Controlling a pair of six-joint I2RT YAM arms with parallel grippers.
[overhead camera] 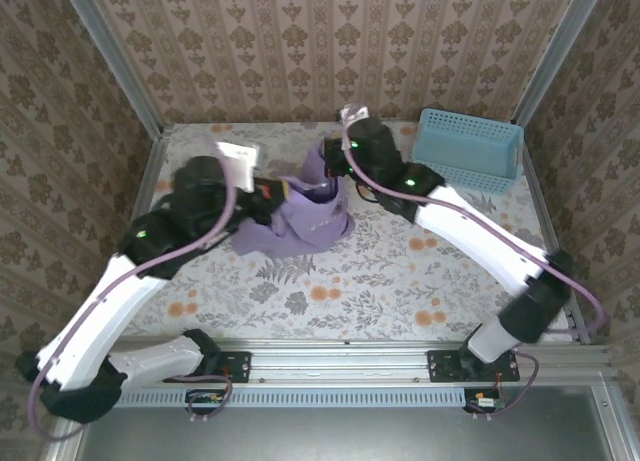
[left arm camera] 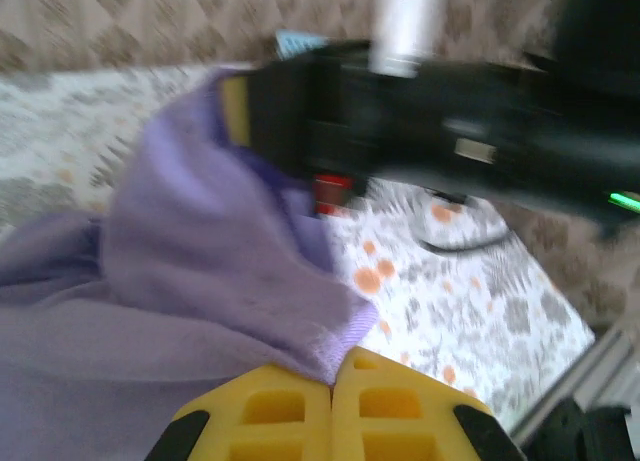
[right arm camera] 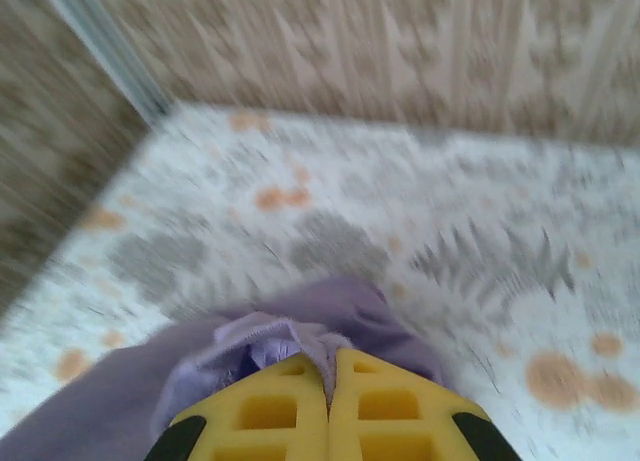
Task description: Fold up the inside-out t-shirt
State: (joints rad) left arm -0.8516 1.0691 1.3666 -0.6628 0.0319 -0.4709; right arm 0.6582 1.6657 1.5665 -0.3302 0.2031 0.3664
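Inside-out t-shirt (overhead camera: 300,226), lavender, lies bunched in a heap near the middle of the floral table (overhead camera: 400,281), a little toward the far side, and you have both grippers clamped on it. From above, your left gripper (overhead camera: 280,193) reaches in from the left and pinches the cloth at the upper left of the heap. Your right gripper (overhead camera: 332,166) comes in from the far right and holds a peak of fabric up above the rest.

In the left wrist view, the 2 yellow fingers of the left gripper (left arm camera: 332,376) are pressed together on a hemmed edge of the t-shirt (left arm camera: 200,281). Across the top of that view you see the right arm's black wrist (left arm camera: 450,121) with purple cloth hanging at its left end. In the right wrist view, the right gripper (right arm camera: 328,366) is likewise closed, with a fold of the t-shirt (right arm camera: 300,321) nipped between its tips; that picture is blurred.

Your blue basket (overhead camera: 470,151) stands in the far right corner of the table, well apart from the t-shirt, and its inside shows bare blue mesh floor
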